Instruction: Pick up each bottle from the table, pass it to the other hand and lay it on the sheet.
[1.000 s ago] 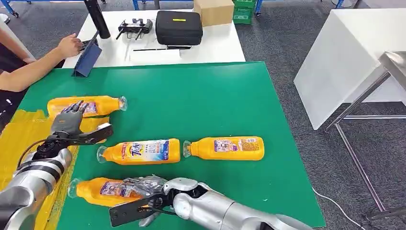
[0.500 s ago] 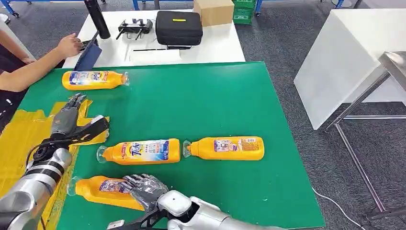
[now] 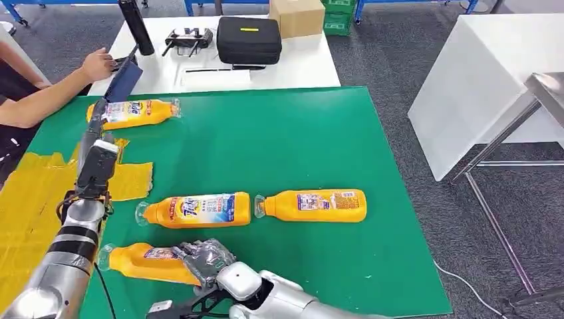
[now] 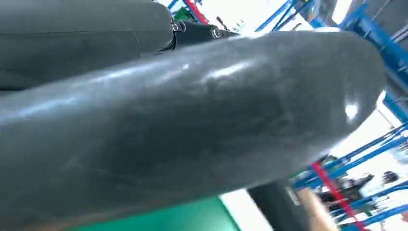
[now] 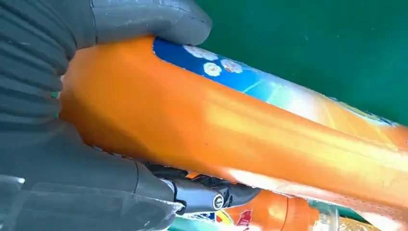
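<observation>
Four orange bottles [image 3: 197, 211] lie flat (three caps left, one right) beside the yellow sheet [image 3: 30, 199].

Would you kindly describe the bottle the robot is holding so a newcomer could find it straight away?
Start at the green table and move to its near edge, beside the yellow sheet. The orange bottle lies there on its side, cap towards the sheet. It alone has the right hand wrapped around it; the other three lie untouched.
</observation>
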